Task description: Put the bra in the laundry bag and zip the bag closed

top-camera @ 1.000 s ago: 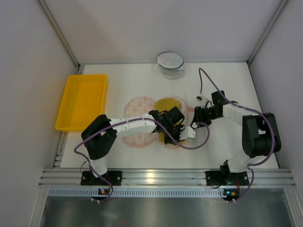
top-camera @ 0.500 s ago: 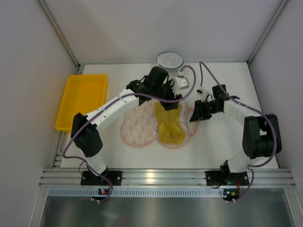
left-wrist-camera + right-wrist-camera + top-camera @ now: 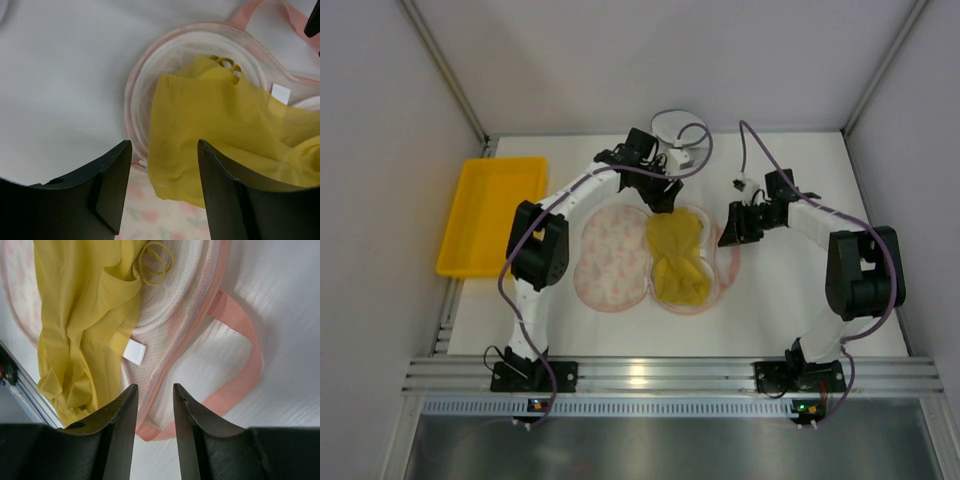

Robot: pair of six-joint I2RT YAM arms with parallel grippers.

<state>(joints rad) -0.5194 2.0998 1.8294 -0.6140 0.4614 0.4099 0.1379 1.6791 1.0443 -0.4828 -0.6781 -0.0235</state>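
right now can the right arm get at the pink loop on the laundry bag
Probably yes: the right gripper hangs open over the laundry bag rim, and the pink loop lies bare just beside it.

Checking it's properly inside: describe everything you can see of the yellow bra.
The bra is thin, soft mustard-yellow fabric, crumpled into loose folds. It lies lengthwise in the right half of the open bag, on the white mesh lining, partly over the pink rim. A small white label sticks out at one edge, and thin yellow loops lie at its far end. The left hand hovers open over that end.
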